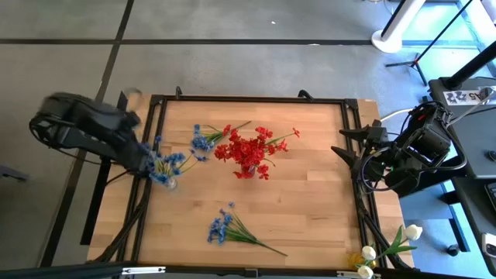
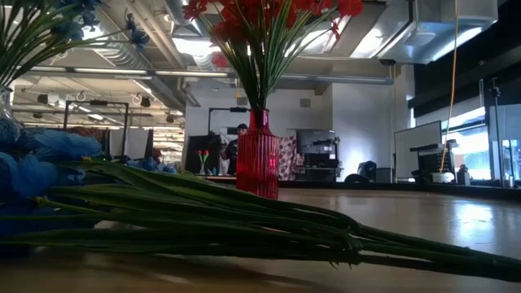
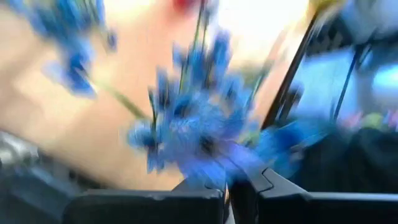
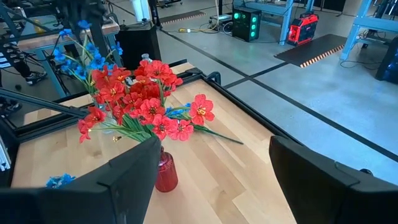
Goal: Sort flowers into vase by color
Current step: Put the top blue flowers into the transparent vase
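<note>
My left gripper point(image 1: 149, 160) is over the table's left edge, shut among a cluster of blue flowers point(image 1: 167, 166) that stands in a clear vase point(image 2: 3, 104). The left wrist view shows blue blooms point(image 3: 199, 124) right past the fingertips. A red vase point(image 1: 248, 170) at mid-table holds red flowers point(image 4: 140, 99). One blue sprig point(image 1: 203, 141) and a red sprig point(image 1: 231, 130) lie on the far part of the table. Another blue sprig point(image 1: 226, 229) lies near the near edge, its stems point(image 2: 244, 220) flat on the wood. My right gripper point(image 4: 211, 168) waits open beside the table's right edge point(image 1: 350, 155). My left gripper is shut by the blue flowers. The blooms and the blur hide what, if anything, is between the fingers, so whether it has hold of a stem, a bloom or nothing cannot be told. A blue sprig stands out beyond the fingers, above the clear vase.
White flowers point(image 1: 391, 246) lie off the table past its near right corner. A black frame point(image 1: 256, 98) runs around the table. Bare wood stretches between the red vase and the right edge point(image 1: 318, 186). A person shows far off in the room point(image 2: 236, 146).
</note>
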You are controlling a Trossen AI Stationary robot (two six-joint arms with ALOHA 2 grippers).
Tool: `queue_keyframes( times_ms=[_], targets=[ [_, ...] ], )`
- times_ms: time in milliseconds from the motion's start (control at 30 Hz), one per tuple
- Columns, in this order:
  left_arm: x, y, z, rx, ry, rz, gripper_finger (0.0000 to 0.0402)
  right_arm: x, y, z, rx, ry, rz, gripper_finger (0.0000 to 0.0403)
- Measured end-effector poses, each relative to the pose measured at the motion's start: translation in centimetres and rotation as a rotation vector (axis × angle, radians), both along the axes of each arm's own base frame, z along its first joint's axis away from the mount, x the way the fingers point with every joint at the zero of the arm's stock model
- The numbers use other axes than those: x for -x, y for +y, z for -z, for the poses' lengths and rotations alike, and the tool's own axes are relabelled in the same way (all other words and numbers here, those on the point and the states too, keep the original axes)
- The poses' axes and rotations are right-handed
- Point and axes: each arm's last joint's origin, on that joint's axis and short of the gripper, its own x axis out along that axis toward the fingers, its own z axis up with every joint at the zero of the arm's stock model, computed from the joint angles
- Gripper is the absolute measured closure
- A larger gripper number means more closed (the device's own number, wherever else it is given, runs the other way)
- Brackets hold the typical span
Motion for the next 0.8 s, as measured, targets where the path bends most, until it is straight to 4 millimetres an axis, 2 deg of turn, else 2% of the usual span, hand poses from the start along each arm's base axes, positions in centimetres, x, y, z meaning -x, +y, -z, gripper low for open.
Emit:
queue_keyframes(
  times_ms=[133, 233, 333, 467, 567, 667, 800],
  targets=[
    [1.6, 1.0, -3.4, -0.161, -0.189, -0.209, 0.0400, 0.0, 0.0, 0.0, 0.004, -0.003, 0.004, 0.0099],
    [0.6, 1.4, -4.3, -0.300, -0.280, -0.336, 0.0400, 0.0, -0.1, -0.1, 0.020, -0.022, 0.021, 0.0099],
    [-1.8, 1.7, -4.5, -0.471, -0.338, -0.495, 0.0400, 0.0, -0.1, -0.2, 0.022, -0.038, 0.031, 0.0099],
    [-5.6, 1.9, -4.6, -0.598, -0.457, -0.766, 0.0399, 0.1, -0.2, -0.4, -0.018, -0.068, 0.030, 0.0099],
    [-8.3, 2.2, -4.1, -0.722, -0.481, -0.945, 0.0399, 0.0, -0.1, -0.8, -0.058, -0.104, 0.032, 0.0099],
    [-11.2, 3.5, -3.4, -0.758, -0.451, -0.980, 0.0399, 0.1, -0.3, -1.1, -0.077, -0.145, 0.049, 0.0099],
    [-14.3, 7.1, -2.0, -0.683, -0.370, -0.980, 0.0399, 0.4, -0.7, -1.4, -0.070, -0.191, 0.084, 0.0100]
  ],
)
